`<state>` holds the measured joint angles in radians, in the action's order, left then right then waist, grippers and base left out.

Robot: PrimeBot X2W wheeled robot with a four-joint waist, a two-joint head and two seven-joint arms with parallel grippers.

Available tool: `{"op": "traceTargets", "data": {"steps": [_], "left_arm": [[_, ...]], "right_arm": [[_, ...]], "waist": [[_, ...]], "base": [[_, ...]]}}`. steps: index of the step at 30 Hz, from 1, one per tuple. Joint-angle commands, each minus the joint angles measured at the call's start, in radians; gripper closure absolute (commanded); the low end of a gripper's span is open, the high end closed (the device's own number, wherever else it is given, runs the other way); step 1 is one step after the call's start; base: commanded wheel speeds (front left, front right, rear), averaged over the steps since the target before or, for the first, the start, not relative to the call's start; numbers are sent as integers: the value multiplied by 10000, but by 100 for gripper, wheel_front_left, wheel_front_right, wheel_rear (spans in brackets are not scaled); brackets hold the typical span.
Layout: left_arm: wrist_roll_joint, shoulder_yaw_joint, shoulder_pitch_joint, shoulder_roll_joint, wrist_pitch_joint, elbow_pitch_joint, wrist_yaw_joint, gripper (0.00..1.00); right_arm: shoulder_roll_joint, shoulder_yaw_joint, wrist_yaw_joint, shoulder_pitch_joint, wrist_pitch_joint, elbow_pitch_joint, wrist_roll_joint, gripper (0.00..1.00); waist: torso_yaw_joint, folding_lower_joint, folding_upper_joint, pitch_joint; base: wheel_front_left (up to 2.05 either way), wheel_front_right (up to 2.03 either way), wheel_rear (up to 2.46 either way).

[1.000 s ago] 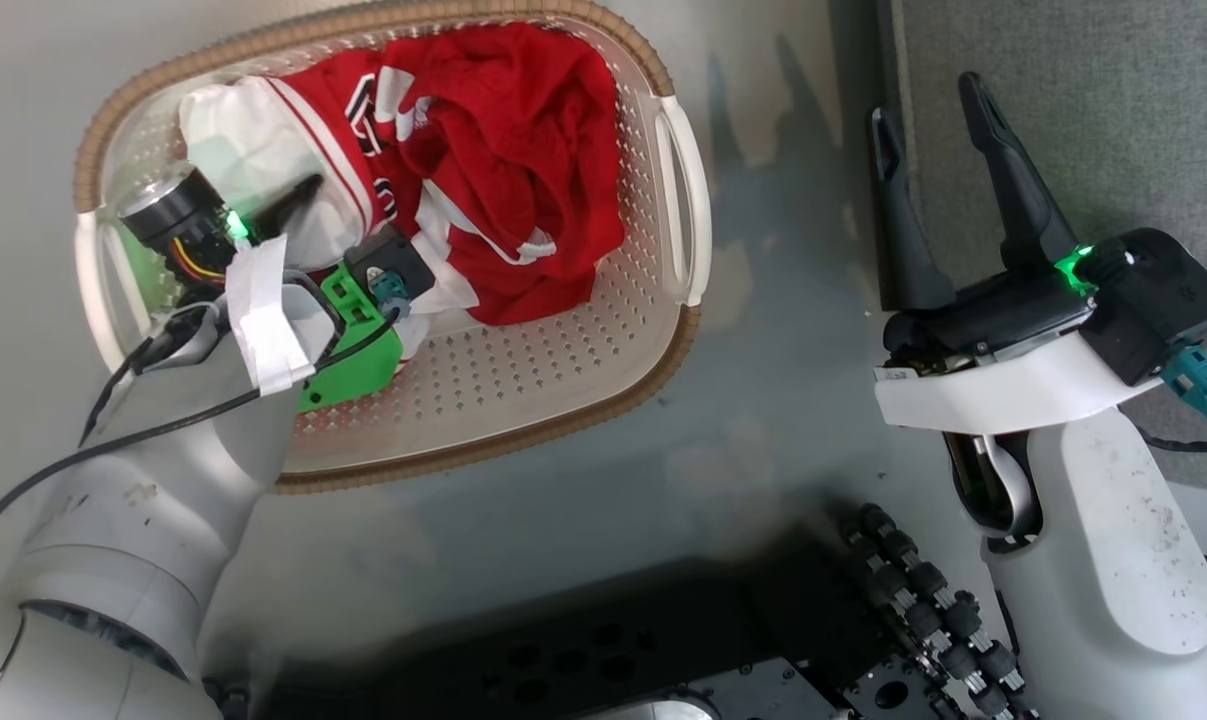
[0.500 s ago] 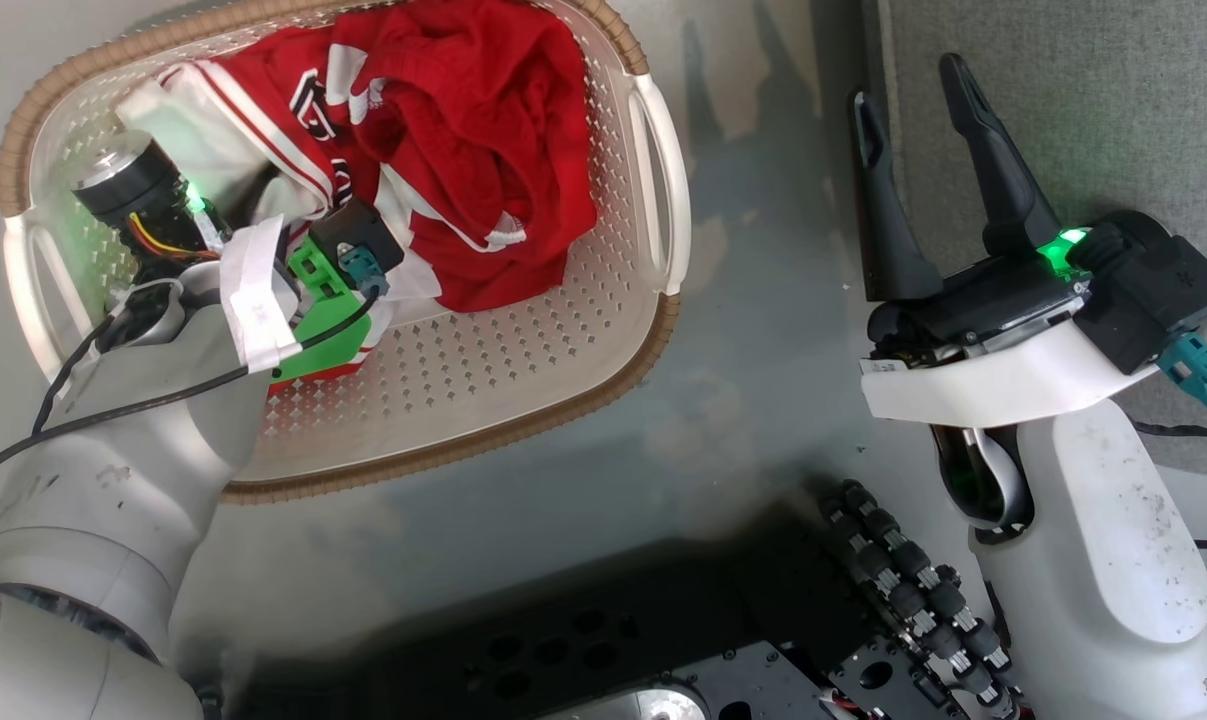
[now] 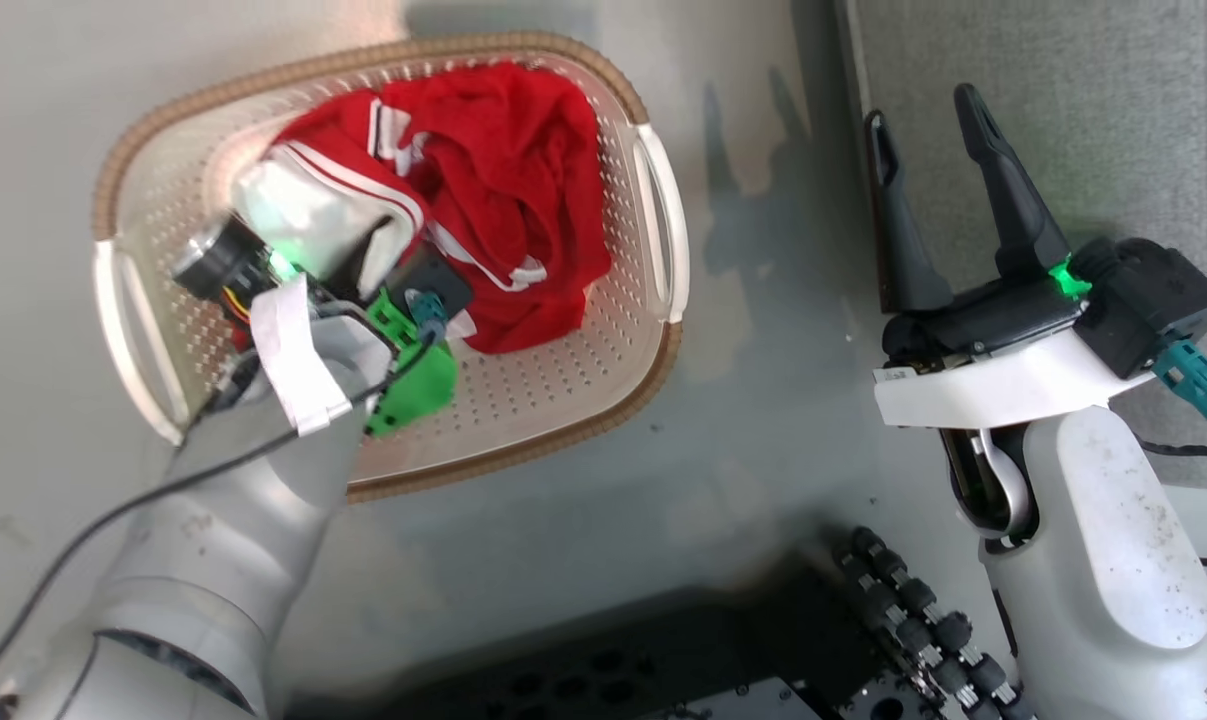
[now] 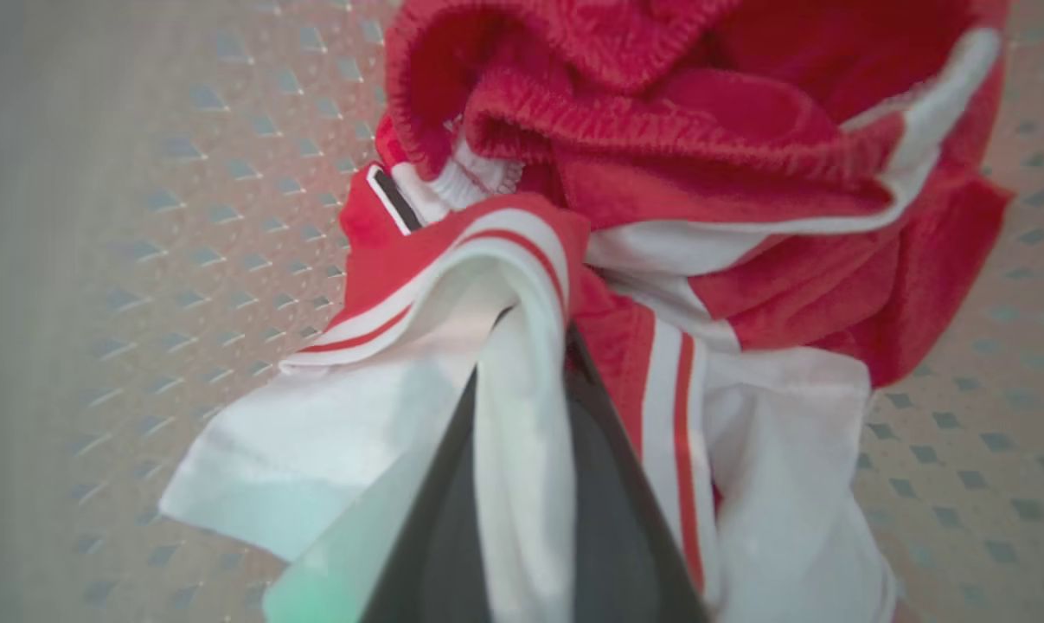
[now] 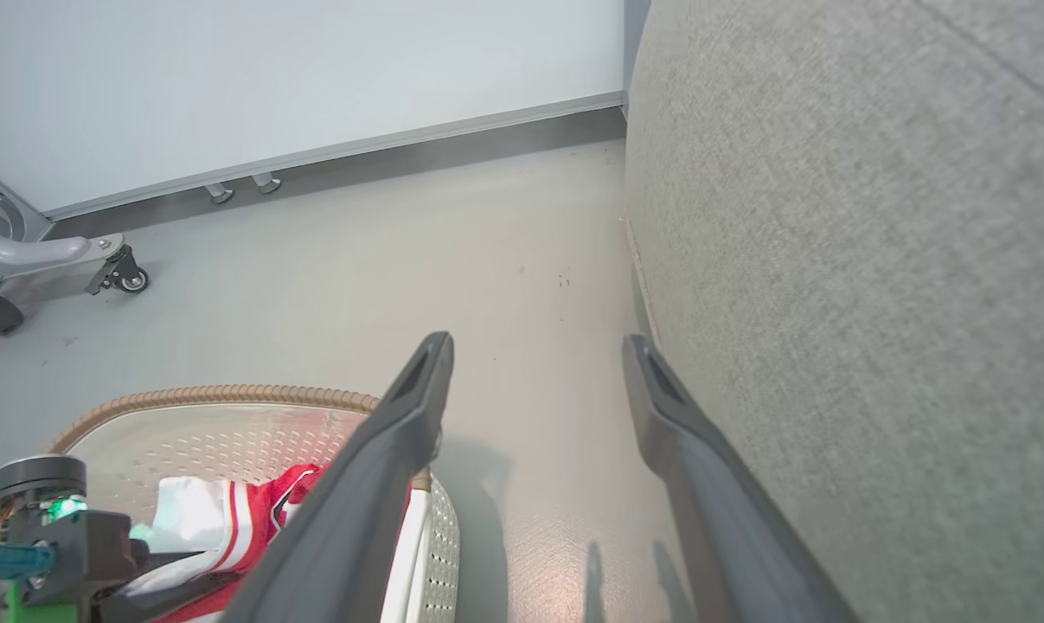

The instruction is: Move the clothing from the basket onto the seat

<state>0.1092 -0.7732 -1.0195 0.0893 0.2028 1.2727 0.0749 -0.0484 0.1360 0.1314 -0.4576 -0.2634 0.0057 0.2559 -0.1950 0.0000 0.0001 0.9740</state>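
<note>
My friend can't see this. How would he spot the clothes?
Left of the big grey seat, an oval cream basket with a brown rim stands on the floor. Inside lies a crumpled garment, pinched by the left gripper. Its bright red cloth with white stripes stands out against the cream plastic.

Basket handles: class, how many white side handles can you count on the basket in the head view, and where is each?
2. The left handle is at the left end of the basket in the head view; the right handle is at its right end. Neither is covered.
</note>
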Motion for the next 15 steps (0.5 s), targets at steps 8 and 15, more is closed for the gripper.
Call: {"op": "traceTargets", "data": {"steps": [8, 15], "left_arm": [[-1481, 791, 1634, -354, 567, -612, 222, 100], [-2420, 1384, 3164, -368, 624, -1989, 340, 100]], "right_arm": [[-41, 170, -13, 995, -21, 454, -434, 0], [-42, 327, -13, 2128, -21, 975, -642, 0]], "waist": [[908, 0, -1, -3073], [1144, 0, -1, -5423]], "base": [[0, 0, 0], [0, 0, 0]]}}
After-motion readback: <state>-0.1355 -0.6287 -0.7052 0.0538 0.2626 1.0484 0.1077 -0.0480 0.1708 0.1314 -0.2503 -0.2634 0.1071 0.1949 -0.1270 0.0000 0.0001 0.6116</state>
